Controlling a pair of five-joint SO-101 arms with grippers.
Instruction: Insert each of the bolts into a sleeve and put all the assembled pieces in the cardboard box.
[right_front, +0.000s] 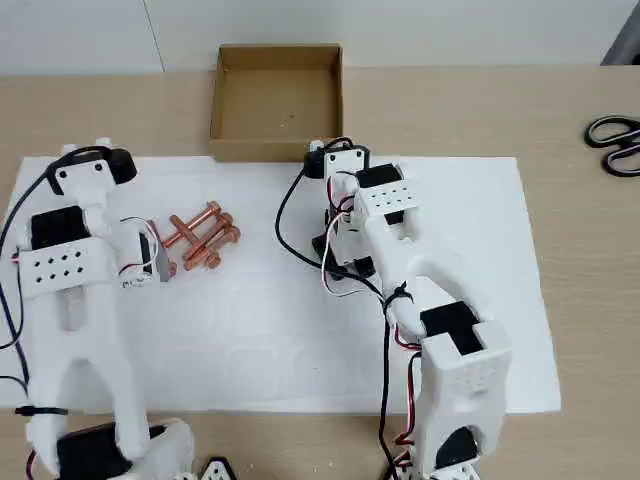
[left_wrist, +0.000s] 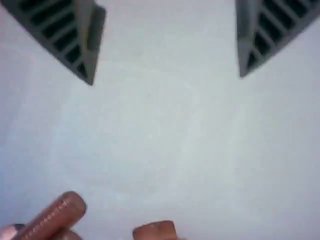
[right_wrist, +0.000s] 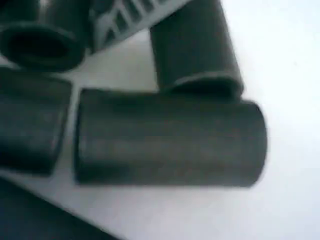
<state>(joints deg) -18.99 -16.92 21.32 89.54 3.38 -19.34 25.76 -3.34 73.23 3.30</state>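
Left claw (left_wrist: 165, 80) stood open over mat (right_front: 250, 330), bolts (right_front: 203, 237) at its 2 o'clock.
Right claw (right_front: 338, 245): state could not be told; black sleeves (right_wrist: 170, 145) lay just beside it.

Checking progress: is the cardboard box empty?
Empty: the cardboard box shows a bare floor; the bolts lie outside on the white mat.

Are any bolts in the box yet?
No, the high view shows only bare cardboard inside the box, and the bolts lie clustered on the mat.
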